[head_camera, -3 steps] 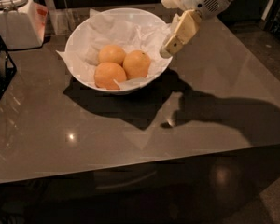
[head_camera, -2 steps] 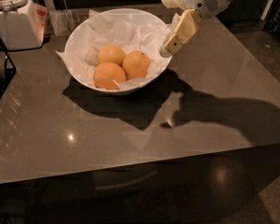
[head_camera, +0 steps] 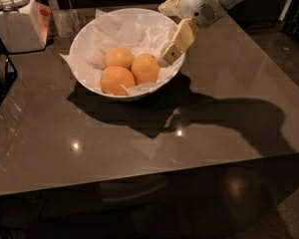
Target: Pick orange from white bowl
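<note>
In the camera view, the white bowl (head_camera: 135, 94) sits near the desk's far edge. The orange (head_camera: 145, 68) lies inside it on crumpled paper (head_camera: 134, 31), touching two rounder fruits (head_camera: 115, 79). The gripper (head_camera: 167, 59) hangs tilted over the bowl's right rim, just beside the orange; it is fully open.

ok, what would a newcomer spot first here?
The wide white bowl lined with crumpled paper, at the back centre of the glossy grey table, holding three smooth orange fruits. Next, the cream-coloured gripper, which hangs over the bowl's right rim beside the fruits. The arm's dark shadow falls across the table to the right.
</note>
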`<state>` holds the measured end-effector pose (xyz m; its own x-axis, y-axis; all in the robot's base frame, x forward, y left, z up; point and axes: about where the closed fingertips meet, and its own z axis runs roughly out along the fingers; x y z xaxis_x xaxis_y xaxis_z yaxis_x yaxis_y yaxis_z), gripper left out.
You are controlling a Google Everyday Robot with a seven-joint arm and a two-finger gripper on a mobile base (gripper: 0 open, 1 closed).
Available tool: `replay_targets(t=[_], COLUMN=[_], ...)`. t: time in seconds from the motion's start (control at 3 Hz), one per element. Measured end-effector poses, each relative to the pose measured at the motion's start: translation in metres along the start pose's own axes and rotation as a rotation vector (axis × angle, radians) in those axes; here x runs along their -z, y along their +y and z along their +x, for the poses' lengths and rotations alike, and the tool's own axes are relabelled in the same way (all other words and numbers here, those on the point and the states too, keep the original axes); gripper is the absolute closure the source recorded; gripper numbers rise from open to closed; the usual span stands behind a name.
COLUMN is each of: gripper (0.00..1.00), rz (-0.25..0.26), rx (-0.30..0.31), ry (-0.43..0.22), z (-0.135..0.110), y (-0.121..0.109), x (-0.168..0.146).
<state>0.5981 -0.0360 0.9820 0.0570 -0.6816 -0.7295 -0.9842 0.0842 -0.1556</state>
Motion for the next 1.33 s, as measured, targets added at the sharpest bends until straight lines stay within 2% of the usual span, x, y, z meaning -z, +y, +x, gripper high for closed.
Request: replay_targets(t=[0.33, 0.67, 1.0, 1.33], gripper=[0.0, 0.19, 0.18, 0.08], rz=[-0.073, -0.078, -0.07, -0.099], rx=[0.015, 0.017, 0.013, 0.005], ry=[0.004, 0.004, 0.002, -0.009], z=[-0.004, -0.005, -0.004, -0.001], y=[-0.005, -0.005, -0.003, -0.003], x=[-0.037, -0.04, -0.041, -0.055])
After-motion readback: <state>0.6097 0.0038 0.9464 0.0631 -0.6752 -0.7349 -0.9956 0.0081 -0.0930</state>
